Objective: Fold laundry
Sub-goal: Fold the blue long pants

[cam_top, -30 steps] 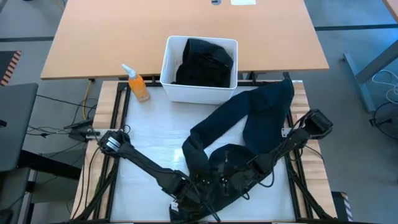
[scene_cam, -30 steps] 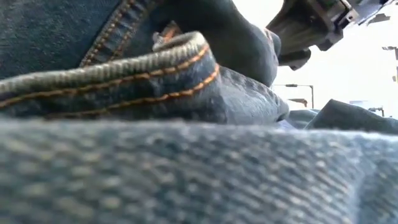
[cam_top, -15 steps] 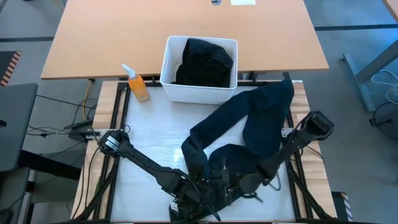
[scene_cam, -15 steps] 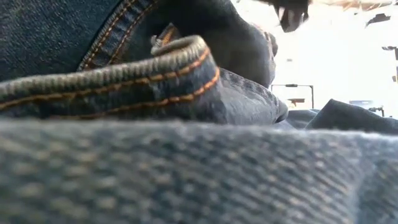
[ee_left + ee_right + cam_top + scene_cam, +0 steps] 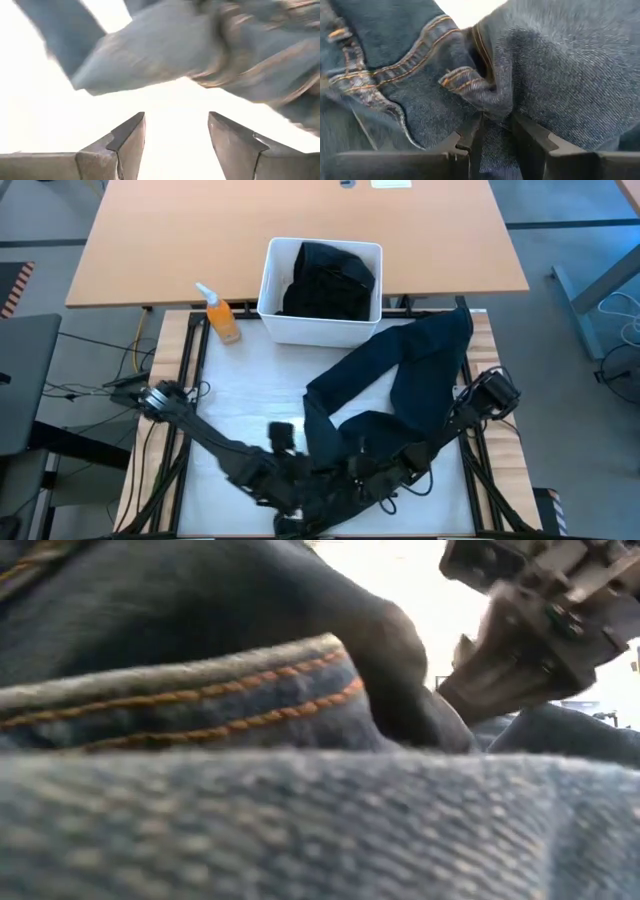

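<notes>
A white work surface [image 5: 235, 395] is framed by wooden slats and black rails. A large light-wood table [image 5: 300, 230] is set beyond it at 12 o'clock. Grey floor [image 5: 570, 210] is seen on all sides. Loose cables [image 5: 620, 315] lie at 3 o'clock, and a dark panel [image 5: 25, 380] is placed at 9 o'clock.

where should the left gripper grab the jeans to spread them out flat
Probably the stitched waistband edge of the jeans, at the bunched end near the front of the table. It is thick and stands up in folds, as the right wrist view shows, so it gives fingers something to pinch. The right gripper already pinches a fold there; the left gripper, open beside it, could come from its own side, low.
</notes>
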Motion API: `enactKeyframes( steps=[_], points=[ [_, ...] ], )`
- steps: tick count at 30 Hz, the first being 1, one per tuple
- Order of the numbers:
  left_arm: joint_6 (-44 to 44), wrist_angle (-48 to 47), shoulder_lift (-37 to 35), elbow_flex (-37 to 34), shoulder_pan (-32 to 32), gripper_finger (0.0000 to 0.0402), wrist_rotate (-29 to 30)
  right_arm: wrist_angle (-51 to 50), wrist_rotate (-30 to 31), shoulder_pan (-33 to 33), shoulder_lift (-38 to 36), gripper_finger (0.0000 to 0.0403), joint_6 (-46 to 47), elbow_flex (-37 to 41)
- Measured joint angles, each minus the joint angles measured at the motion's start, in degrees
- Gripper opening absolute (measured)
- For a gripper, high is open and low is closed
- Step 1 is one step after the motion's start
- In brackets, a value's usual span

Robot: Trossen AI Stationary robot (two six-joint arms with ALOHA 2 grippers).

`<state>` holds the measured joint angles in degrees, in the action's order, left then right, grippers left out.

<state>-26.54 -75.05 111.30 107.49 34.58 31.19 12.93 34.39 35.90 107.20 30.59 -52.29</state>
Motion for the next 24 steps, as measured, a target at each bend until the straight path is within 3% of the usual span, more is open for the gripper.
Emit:
enactKeyframes(
  steps=[2, 4, 6, 10, 14, 18, 24],
  points=[
    [-5.25, 0.4, -3.71, -4.66, 1.26, 0.0203, 5.03, -2.96, 0.06, 0.54, 0.0, 0.0127, 2.59, 0.0],
    [-10.24, 7.16, -7.82, -12.23, 1.82, 0.0203, 6.93, -4.27, 0.26, 1.27, 0.0, 0.0127, 3.44, 0.0],
    [-12.87, 19.75, -11.63, -22.19, 1.94, 0.0203, 6.59, -4.37, 0.39, 1.75, 0.0, 0.0127, 3.67, 0.0],
    [-13.72, 50.9, -16.51, -42.56, 0.37, 0.0203, 0.55, -4.17, 0.48, 1.99, 0.0, 0.0127, 3.93, 0.02],
    [-13.83, 75.31, -19.53, -56.71, -2.46, 0.0203, -2.69, -3.68, 0.44, 1.88, 0.0, 0.0127, 4.22, 0.04],
    [-12.18, 89.15, -19.42, -64.55, -5.1, 0.0203, -5.5, -3.46, 0.44, 1.88, 0.02, 0.0127, 5.8, 0.07],
    [-10.03, 102.85, -19.4, -69.35, -9.39, 0.0217, -8.22, -3.1, 0.46, 1.47, 0.02, 0.0127, 7.22, 0.07]
  ],
)
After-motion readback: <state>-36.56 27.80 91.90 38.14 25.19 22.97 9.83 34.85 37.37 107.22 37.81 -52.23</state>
